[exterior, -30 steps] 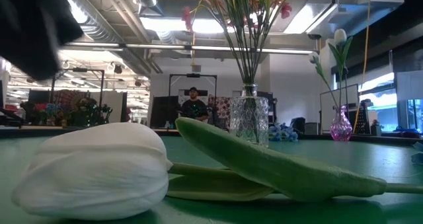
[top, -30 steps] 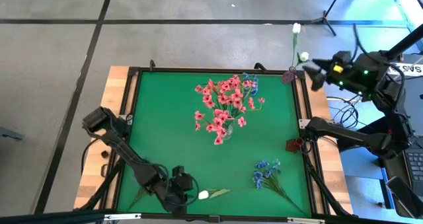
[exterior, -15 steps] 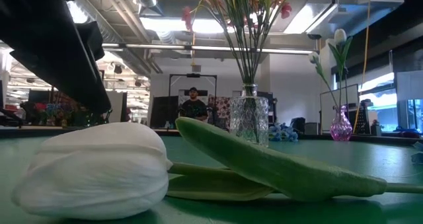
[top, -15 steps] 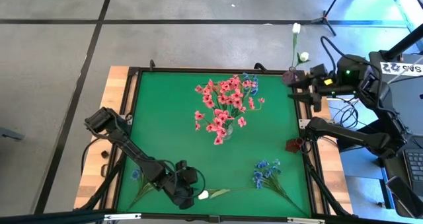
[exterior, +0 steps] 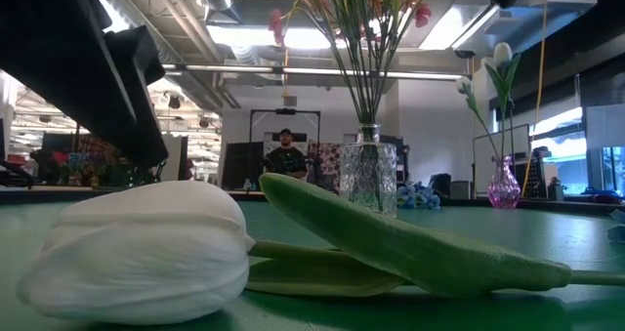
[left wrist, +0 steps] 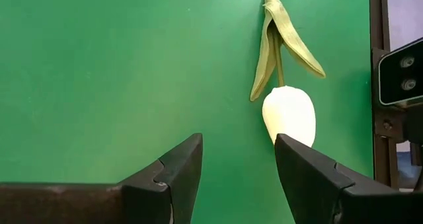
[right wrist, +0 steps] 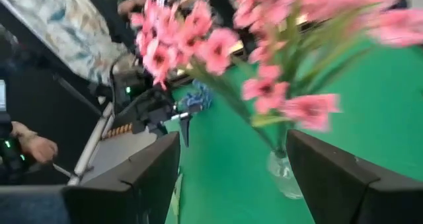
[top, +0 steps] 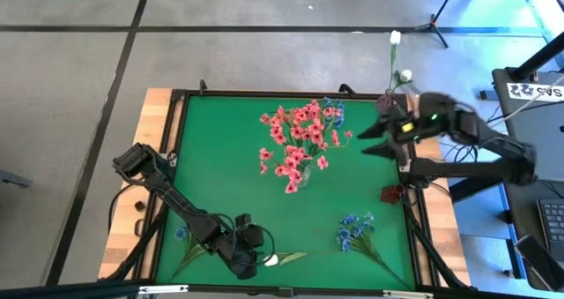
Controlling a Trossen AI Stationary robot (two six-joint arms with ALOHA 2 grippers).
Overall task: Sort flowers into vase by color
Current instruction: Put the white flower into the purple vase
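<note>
Flowers time: the white tulip (top: 272,260) lies flat at the green table's (top: 220,158) near edge, left pincer (left wrist: 238,174) spread just beside its bud to straddle it, while the right pincer (top: 370,140), also spread, hovers by the pink bouquet (top: 300,145).

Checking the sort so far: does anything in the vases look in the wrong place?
No. A few blue blooms lie on the table behind the pink flowers in the clear glass vase at the mat's middle, not mixed into the bunch.
</note>
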